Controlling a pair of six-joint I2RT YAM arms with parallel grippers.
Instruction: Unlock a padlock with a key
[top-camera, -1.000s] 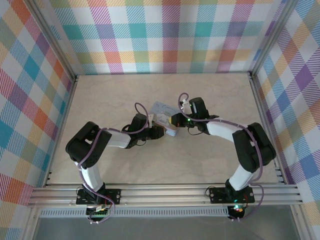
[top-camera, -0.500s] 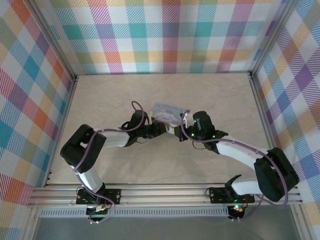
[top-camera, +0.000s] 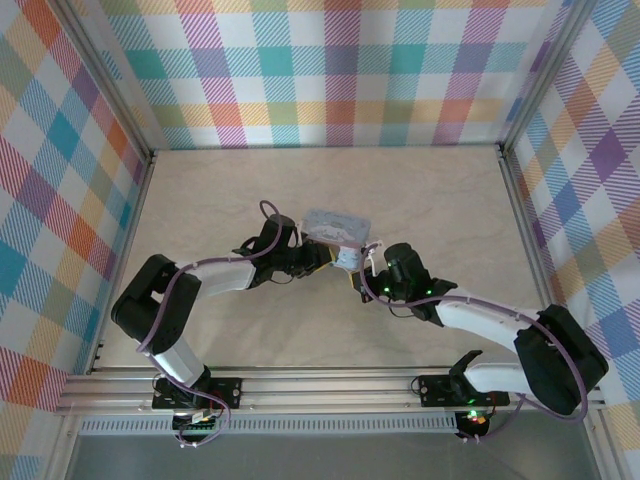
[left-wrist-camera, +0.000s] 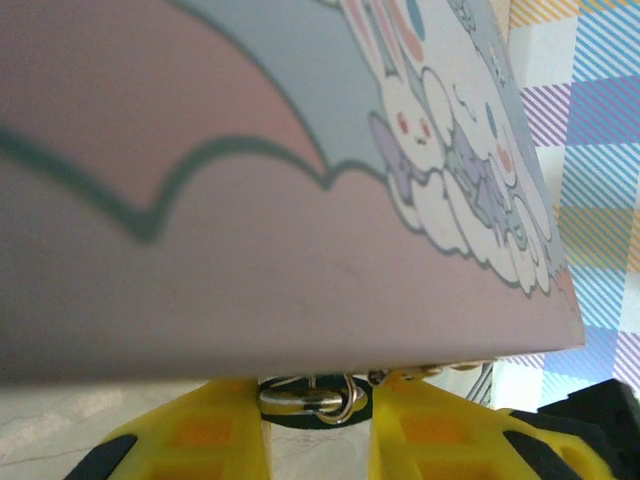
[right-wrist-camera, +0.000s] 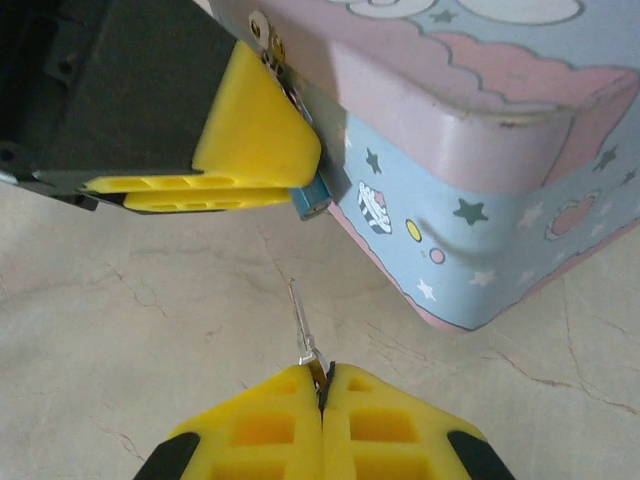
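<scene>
Yellow fingers of the right tool (right-wrist-camera: 322, 372) are pressed tight together at the bottom of the right wrist view. They pinch the top end of a thin silver key (right-wrist-camera: 300, 322). The key sticks up and leans a little to the left, over the pale stone-look counter (right-wrist-camera: 120, 300). Its tip points toward the padlock (right-wrist-camera: 312, 198) but does not touch it.

The padlock is a tiny blue thing. It pokes out from between the yellow fingers of the left tool (right-wrist-camera: 295, 183), which are closed on it. It sits right beside the side wall of the tin box (right-wrist-camera: 480, 190), under the edge of the pink lid. The tin is pale blue with little stars, and its lid has white bunnies on it.

In the left wrist view the tin's lid is very close and fuzzy. Below it, a thin silver loop (left-wrist-camera: 305, 400) sits between the left tool's two yellow fingers. I cannot tell if the lock is open.

From above, both tools meet at the near side of the tin, in the middle of the counter.
</scene>
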